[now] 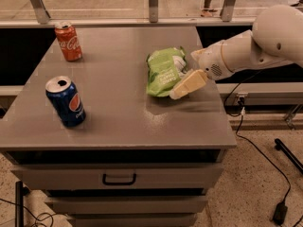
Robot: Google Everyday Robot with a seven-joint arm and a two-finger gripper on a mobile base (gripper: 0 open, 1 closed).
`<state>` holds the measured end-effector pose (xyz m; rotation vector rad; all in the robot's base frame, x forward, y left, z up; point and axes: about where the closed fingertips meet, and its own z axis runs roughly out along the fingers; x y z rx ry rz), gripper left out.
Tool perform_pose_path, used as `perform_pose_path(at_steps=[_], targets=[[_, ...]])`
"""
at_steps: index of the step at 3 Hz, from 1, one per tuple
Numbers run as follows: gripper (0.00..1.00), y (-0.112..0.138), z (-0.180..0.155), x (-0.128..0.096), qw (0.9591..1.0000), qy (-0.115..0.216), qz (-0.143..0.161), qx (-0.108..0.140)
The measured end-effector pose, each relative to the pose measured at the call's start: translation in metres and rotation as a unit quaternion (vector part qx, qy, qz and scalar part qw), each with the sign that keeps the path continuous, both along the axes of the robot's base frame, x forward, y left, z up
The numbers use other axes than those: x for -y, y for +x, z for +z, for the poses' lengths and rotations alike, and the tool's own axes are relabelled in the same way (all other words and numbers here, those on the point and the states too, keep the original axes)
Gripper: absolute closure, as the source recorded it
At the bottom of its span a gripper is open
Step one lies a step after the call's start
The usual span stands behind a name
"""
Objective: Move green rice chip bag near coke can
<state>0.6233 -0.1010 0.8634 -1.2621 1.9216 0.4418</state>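
The gripper hung low over the table, right against the near corner of the green rice chip bag. It stood wide open and held nothing. The bag lay just beyond the gripper, its long axis running front to back. The coke can stood well past the bag, away from the gripper, at the far corner.
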Motion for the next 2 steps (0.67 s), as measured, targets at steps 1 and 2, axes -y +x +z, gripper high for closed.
perform_pose_path(at_steps=[1,2], targets=[[0.18,0.0041,-0.0081,-0.0064,0.9999,-0.002,0.01,-0.003],[0.41,0.0058,-0.0128,-0.0115,0.9998,-0.007,0.02,-0.006]])
